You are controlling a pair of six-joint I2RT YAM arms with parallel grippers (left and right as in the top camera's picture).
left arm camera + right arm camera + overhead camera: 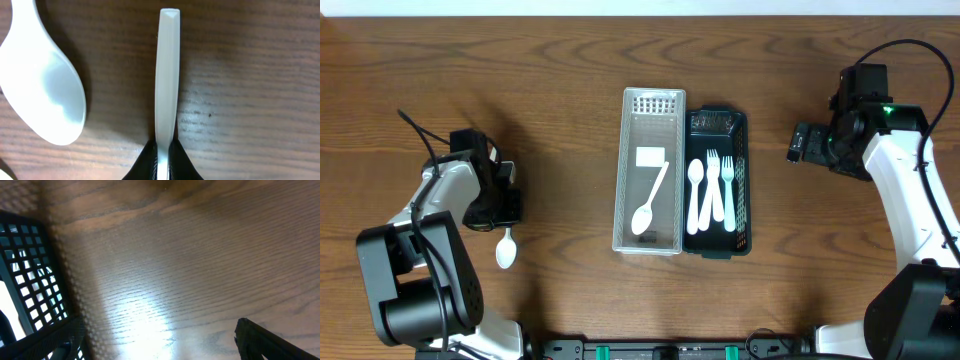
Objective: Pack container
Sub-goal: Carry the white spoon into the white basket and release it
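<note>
A clear plastic container point(621, 170) stands mid-table with one white spoon point(647, 208) and a white card inside. Against its right side is a black mesh basket point(744, 180) holding a white spoon and two white forks point(720, 188). At the left, my left gripper point(500, 205) is down on the table. Its jaws point(165, 146) are shut on the thin handle of a white spoon point(166, 75); the spoon's bowl is in view. A loose white spoon point(45, 95) lies just left of that handle. My right gripper point(798, 143) hovers open right of the basket, holding nothing.
A white spoon bowl point(506, 250) shows on the wood just below the left gripper. The basket's mesh wall point(25, 265) fills the left of the right wrist view, with one black finger point(260, 342) over bare table.
</note>
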